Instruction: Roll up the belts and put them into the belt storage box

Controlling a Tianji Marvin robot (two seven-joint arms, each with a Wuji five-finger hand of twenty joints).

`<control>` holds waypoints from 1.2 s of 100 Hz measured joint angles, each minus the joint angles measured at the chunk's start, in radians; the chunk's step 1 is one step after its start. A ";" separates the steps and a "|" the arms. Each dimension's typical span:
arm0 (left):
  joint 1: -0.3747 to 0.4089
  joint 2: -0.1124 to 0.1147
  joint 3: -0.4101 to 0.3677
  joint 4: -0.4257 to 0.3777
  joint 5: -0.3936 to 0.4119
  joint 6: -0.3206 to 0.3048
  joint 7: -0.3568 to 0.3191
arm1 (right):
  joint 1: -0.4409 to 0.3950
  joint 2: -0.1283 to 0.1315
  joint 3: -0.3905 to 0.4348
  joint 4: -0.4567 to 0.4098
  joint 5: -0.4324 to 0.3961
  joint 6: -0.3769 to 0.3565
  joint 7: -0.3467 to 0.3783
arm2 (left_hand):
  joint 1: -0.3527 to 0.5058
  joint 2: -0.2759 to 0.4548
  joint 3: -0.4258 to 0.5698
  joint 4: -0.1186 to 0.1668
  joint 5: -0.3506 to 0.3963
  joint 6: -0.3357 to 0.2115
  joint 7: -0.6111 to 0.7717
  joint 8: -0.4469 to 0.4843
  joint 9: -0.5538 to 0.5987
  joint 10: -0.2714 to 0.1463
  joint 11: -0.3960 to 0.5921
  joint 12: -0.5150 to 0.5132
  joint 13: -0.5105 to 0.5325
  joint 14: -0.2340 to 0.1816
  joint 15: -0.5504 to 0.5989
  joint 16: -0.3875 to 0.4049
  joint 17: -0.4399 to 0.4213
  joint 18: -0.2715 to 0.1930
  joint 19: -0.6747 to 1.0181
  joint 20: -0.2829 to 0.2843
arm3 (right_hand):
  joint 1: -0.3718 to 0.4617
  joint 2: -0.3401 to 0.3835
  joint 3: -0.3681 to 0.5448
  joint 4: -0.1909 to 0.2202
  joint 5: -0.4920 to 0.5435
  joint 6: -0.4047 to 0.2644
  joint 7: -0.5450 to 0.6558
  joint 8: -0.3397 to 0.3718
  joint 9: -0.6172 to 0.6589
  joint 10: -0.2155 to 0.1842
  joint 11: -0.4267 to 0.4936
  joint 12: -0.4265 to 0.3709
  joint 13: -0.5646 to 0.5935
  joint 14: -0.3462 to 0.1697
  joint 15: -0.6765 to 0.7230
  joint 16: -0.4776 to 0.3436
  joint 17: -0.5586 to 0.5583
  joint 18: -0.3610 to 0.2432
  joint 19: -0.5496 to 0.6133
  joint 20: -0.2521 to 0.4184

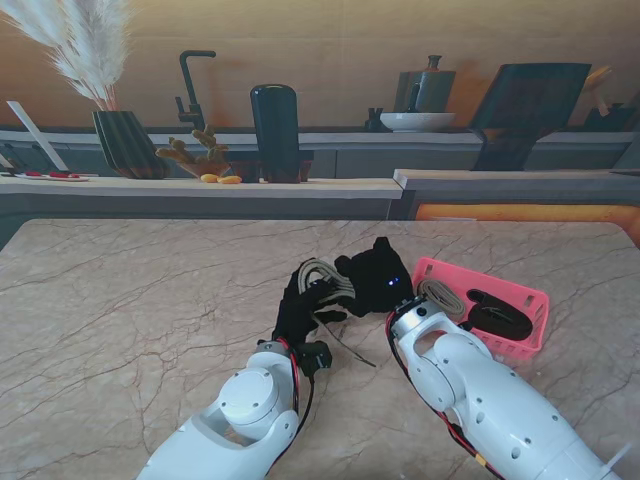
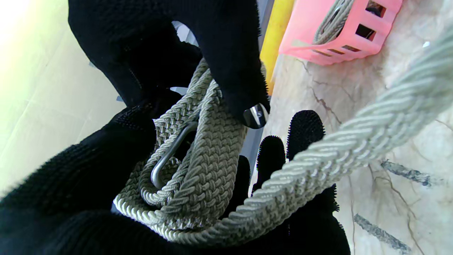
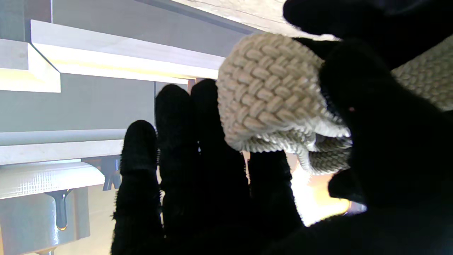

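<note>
- On the marble table (image 1: 120, 320), both black-gloved hands hold one tan woven belt (image 1: 322, 275) between them.
- Left hand (image 1: 300, 308) is curled around the belt's loops and its metal buckle (image 2: 170, 154).
- Right hand (image 1: 378, 272) pinches the rolled part with its thumb (image 3: 375, 141).
- Just right of the hands sits the pink box (image 1: 520, 290), with a tan roll (image 1: 440, 297) and a black belt (image 1: 500, 315) inside.

The loose tail of the beige braided fabric belt (image 2: 354, 138) runs out past the left wrist view's edge. Black gloved fingers (image 2: 226, 53) surround its coil and metal buckle (image 2: 170, 152). At the top right, the pink slotted plastic storage box (image 1: 520, 300) is partly cut off by the view's edge; its dark contents are indistinct.
</note>
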 measured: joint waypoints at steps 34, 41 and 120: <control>-0.010 -0.015 0.005 0.004 0.022 0.005 0.056 | -0.027 -0.010 0.000 -0.010 0.032 0.001 0.010 | 0.123 0.136 -0.171 0.000 0.000 -0.139 0.146 0.053 0.057 -0.023 0.017 0.010 0.072 0.001 0.055 0.006 0.116 0.077 0.266 -0.001 | 0.000 0.000 0.000 0.000 0.004 0.020 0.008 0.002 -0.001 -0.004 0.015 0.012 0.000 -0.003 0.002 0.001 -0.001 0.010 0.001 0.000; -0.010 -0.019 0.003 0.002 0.033 0.013 0.079 | -0.049 -0.010 0.025 -0.040 0.034 0.000 0.057 | 0.193 0.178 -0.199 -0.011 0.023 -0.186 0.299 0.124 0.110 -0.025 0.025 0.012 0.107 0.005 0.074 0.007 0.155 0.089 0.318 0.010 | 0.000 0.001 0.000 0.000 0.004 0.020 0.008 0.002 -0.007 -0.004 0.020 0.014 0.000 -0.004 0.002 0.001 -0.003 0.010 0.001 0.000; -0.017 -0.032 -0.008 -0.004 0.052 0.023 0.131 | -0.068 -0.018 0.053 -0.050 0.200 0.008 0.135 | 0.622 0.212 -0.549 -0.014 0.369 -0.129 0.480 0.110 0.396 -0.006 -0.010 0.160 0.233 0.023 0.145 0.049 0.154 0.009 0.362 -0.039 | 0.085 0.126 -0.177 0.010 -0.035 0.029 -0.060 0.013 -0.066 -0.010 -0.111 0.052 -0.049 -0.018 -0.135 -0.037 -0.019 0.035 -0.050 0.000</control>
